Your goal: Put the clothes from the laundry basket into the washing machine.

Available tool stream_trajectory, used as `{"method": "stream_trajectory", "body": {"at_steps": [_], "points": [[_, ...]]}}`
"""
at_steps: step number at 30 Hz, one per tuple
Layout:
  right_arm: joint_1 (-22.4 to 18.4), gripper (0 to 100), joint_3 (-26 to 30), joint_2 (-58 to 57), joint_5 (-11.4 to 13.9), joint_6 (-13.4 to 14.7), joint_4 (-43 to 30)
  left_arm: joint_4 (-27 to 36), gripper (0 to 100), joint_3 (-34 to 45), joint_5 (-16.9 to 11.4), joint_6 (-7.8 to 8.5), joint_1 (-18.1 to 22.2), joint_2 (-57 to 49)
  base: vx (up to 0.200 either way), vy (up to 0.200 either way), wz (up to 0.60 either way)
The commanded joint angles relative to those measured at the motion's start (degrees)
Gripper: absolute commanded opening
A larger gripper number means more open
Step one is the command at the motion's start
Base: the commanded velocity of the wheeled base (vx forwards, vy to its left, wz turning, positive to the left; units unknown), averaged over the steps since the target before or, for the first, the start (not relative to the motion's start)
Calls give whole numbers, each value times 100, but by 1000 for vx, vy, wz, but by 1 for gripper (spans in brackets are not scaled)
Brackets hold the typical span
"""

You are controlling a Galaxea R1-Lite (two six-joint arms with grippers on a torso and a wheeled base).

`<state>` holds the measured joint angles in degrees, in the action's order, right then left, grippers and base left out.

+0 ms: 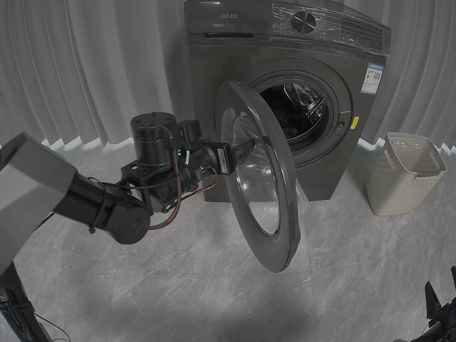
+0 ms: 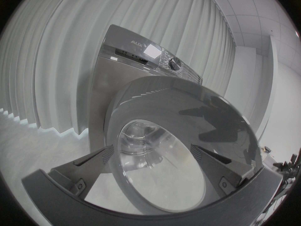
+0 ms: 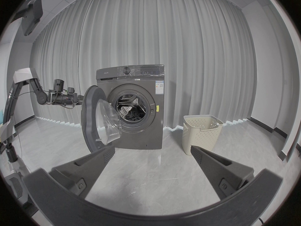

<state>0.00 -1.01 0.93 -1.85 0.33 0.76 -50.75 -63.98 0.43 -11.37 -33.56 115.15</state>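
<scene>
The left gripper (image 1: 243, 149), fingers spread wide, holds nothing. The open door (image 1: 266, 186) stands straight ahead of it, outer face at the fingertips; whether they touch is unclear. Beyond the door, dark clothes (image 3: 134, 114) lie in the drum. The basket (image 1: 403, 176), well to the right, looks empty. The right gripper (image 3: 150, 151), also open and empty, hangs far back, so the left looks better placed to push the door shut.

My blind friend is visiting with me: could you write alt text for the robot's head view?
The robot's left gripper, open, is at the outer face of the wide-open door of the washing machine. A pale laundry basket stands on the grey floor to the machine's right.
</scene>
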Motion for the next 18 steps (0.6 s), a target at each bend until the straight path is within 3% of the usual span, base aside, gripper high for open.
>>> {"method": "stream_trajectory", "body": {"at_steps": [1,2,3,4,5,11,14,18], "points": [[0,100,101,-93,1,2,4,21,100,-1161,195,-480,-230,1018,0,0,0],[0,100,101,-93,1,2,4,21,100,-1222,212,-559,-247,1036,0,0,0],[0,100,101,-93,1,2,4,56,100,-1389,239,-752,-283,1053,0,0,0],[0,100,101,-93,1,2,4,56,100,-1389,239,-752,-283,1053,0,0,0],[0,100,101,-93,1,2,4,171,100,-1521,247,-884,-309,1071,0,0,0],[0,100,101,-93,1,2,4,171,100,-1266,423,-893,-291,1009,0,0,0],[0,100,101,-93,1,2,4,153,100,-511,617,-840,-265,570,0,0,0],[0,100,101,-93,1,2,4,153,100,1212,669,-673,-370,-854,0,0,0]]}}
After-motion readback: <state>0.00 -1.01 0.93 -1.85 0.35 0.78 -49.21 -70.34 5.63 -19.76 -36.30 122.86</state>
